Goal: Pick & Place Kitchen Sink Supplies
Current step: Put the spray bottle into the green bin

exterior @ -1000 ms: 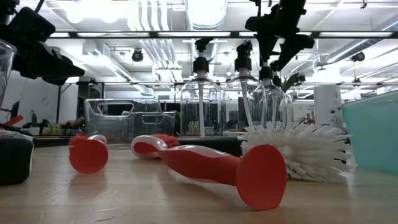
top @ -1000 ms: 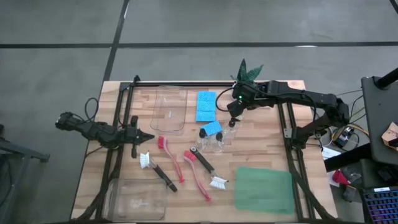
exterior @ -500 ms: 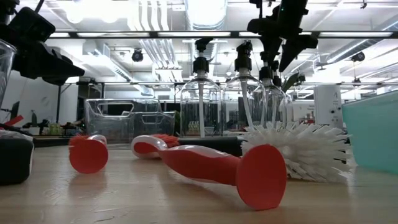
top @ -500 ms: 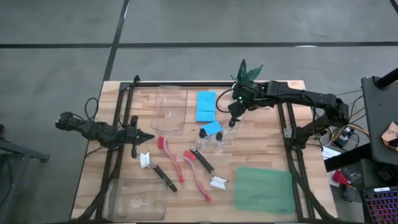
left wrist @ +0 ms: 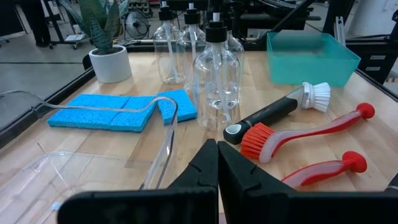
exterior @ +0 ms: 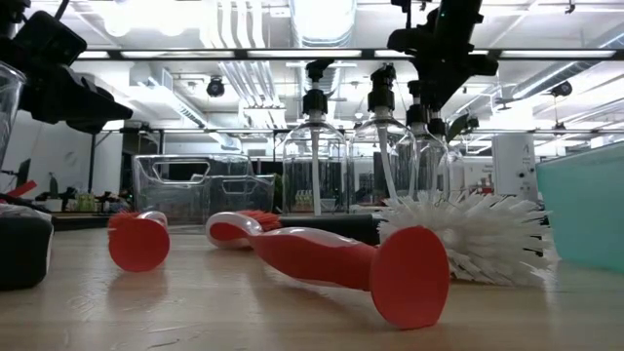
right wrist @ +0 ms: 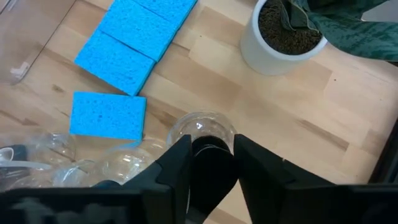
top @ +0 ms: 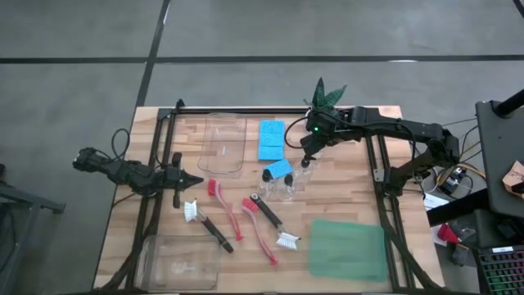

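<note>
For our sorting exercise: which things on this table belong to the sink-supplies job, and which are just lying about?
Belong:
- blue sponges
- dish brushes
- clear pump bottles; the right pincer is at one's black top

Lying about:
- clear trays
- potted plant
- green bin
</note>
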`<state>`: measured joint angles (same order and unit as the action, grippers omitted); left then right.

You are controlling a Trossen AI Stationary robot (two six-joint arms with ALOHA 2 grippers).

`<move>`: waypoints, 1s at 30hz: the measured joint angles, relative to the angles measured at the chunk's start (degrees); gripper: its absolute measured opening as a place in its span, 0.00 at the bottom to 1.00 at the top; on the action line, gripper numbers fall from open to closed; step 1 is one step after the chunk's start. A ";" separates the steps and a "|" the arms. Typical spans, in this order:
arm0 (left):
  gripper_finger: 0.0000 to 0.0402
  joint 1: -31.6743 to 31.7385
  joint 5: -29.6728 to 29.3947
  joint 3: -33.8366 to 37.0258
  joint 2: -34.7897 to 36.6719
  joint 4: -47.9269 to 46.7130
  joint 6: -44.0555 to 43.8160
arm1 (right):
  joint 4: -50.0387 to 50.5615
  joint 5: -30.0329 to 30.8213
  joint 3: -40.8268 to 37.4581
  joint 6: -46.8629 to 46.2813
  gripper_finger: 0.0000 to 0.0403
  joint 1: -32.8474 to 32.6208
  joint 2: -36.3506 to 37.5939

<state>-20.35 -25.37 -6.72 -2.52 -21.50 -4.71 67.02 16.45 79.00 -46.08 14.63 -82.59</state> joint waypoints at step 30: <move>0.00 0.00 -0.02 0.00 0.01 0.00 0.00 | 13.38 -5.58 0.48 -4.24 0.22 -2.63 14.44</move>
<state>-20.35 -25.39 -6.72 -2.52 -21.50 -4.71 80.40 10.86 79.48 -50.33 12.00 -68.15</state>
